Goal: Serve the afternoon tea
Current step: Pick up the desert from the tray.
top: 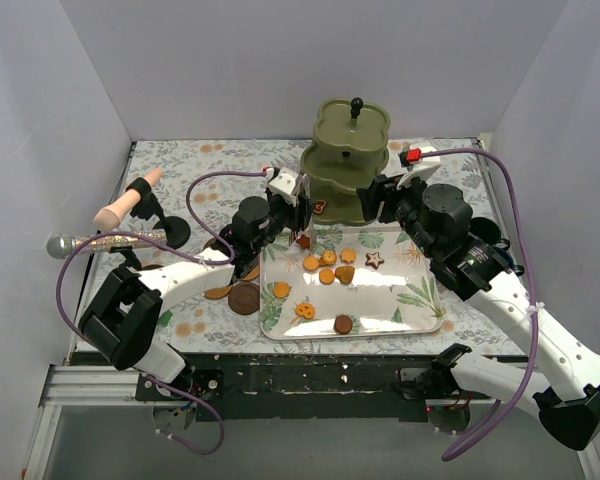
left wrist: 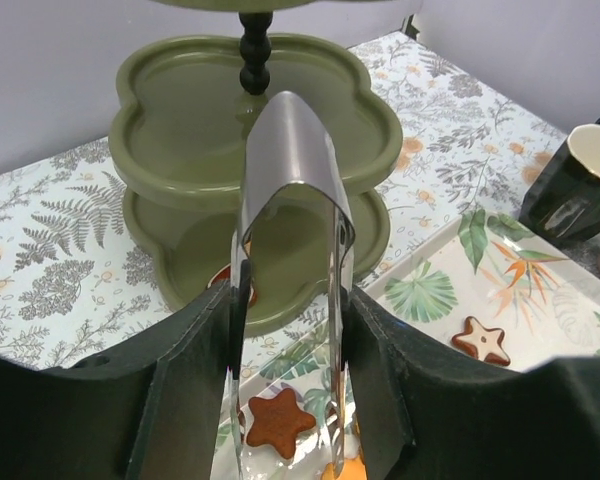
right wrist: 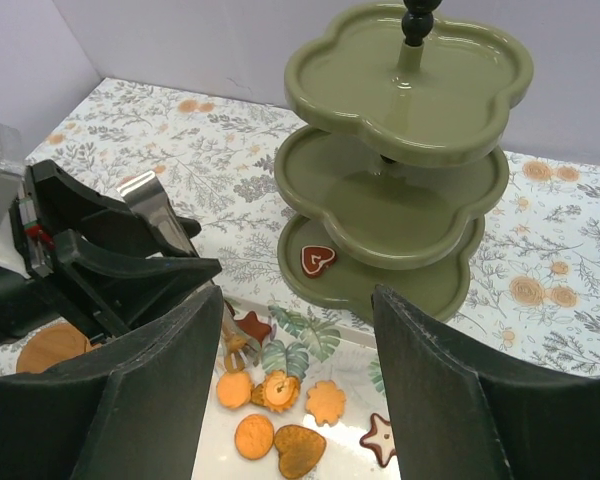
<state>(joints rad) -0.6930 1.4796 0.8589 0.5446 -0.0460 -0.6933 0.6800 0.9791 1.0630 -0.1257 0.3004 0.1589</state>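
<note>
- The left gripper (left wrist: 290,310) is clamped on the metal tongs (left wrist: 290,200), its fingers pressing the two blades part-way together. The tongs point down at the leafy tray (top: 410,300), just in front of the three-tier stand (right wrist: 430,90).
- From the left wrist view a brown star biscuit (left wrist: 277,420) lies on the tray between the tong blades. I can't tell whether the tips touch it.
- The right gripper (right wrist: 298,300) hangs beside the stand with its fingers spread wide and nothing between them.
- One heart biscuit (right wrist: 318,260) sits on the bottom tier. The other biscuits (top: 327,275) are scattered on the tray.
- These look light, stiff and brittle, so I'd say only a gentle squeeze is needed, and a hard one could snap one.
- The star's points look like the weakest part. Better to pinch across the body, one blade in a notch on each side.
- The tray looks glossy, so the biscuit may skate away if one blade lands first.
- The tiers look smooth and shallow-rimmed, so a biscuit should be set down low, not dropped.
</note>
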